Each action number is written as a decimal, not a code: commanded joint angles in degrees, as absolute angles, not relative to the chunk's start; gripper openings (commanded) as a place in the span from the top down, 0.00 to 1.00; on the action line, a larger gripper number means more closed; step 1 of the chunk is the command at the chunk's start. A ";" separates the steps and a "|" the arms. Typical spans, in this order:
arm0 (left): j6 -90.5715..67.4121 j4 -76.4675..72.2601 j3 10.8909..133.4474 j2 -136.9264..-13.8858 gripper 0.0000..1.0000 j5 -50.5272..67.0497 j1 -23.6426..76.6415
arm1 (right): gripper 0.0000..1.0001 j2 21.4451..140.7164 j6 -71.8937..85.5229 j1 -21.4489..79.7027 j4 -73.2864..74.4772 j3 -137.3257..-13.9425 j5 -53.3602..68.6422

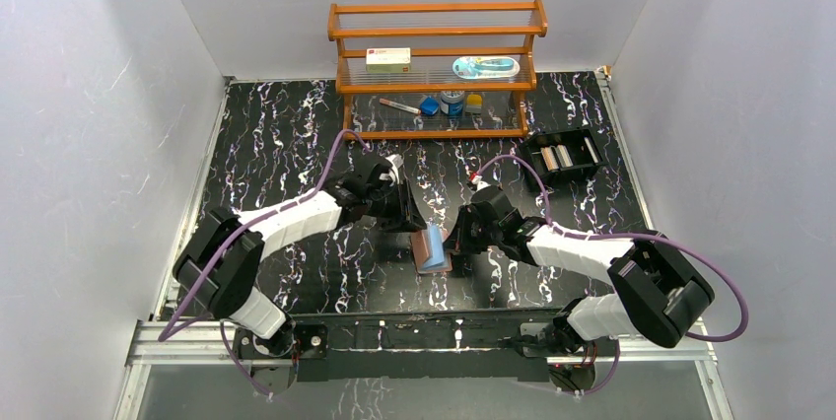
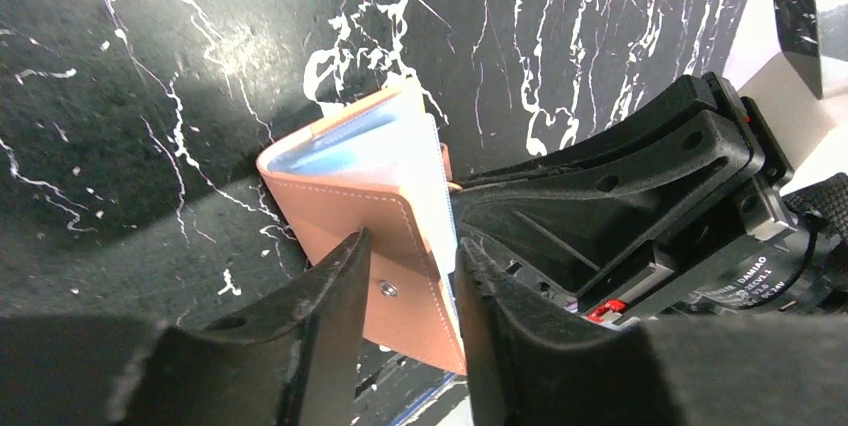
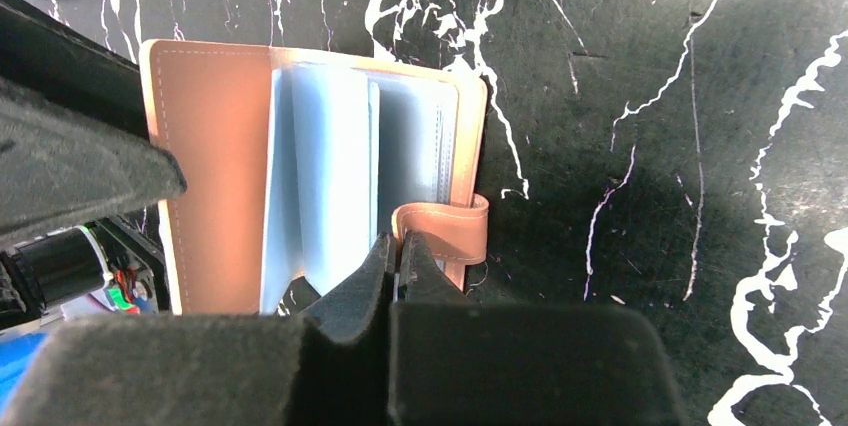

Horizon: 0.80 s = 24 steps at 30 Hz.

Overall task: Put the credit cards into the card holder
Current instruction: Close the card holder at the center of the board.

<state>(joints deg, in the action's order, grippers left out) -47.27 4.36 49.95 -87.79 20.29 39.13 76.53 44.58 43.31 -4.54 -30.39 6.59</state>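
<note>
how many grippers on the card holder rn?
2. The right gripper is shut on the snap tab. The left gripper straddles the outer cover of the card holder; whether it grips firmly is unclear.

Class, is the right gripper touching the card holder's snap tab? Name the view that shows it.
Touching. The right wrist view shows the right gripper shut, pinching the card holder's snap tab.

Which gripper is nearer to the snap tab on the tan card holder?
Right. The right gripper is pinched shut on the snap tab. The left gripper is at the card holder's opposite cover, jaws either side of it.
</note>
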 commanded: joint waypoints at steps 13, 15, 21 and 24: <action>-47.27 5.74 52.09 -95.31 0.89 24.48 39.45 | 1.00 76.28 40.62 43.22 -0.92 -33.26 5.13; -47.09 5.71 52.23 -96.63 0.89 24.48 39.61 | 1.00 75.59 40.58 43.10 -1.30 -33.01 5.51; -46.26 6.81 54.50 -98.47 0.69 23.56 39.90 | 1.00 73.86 41.41 42.98 -2.04 -32.31 5.43; -46.26 7.11 55.68 -98.45 0.66 23.80 40.00 | 1.00 73.47 41.49 42.99 -2.07 -32.21 5.23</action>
<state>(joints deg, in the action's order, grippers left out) -47.55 3.46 53.39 -98.74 24.05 39.62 75.22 41.80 43.20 -2.66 -31.40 6.11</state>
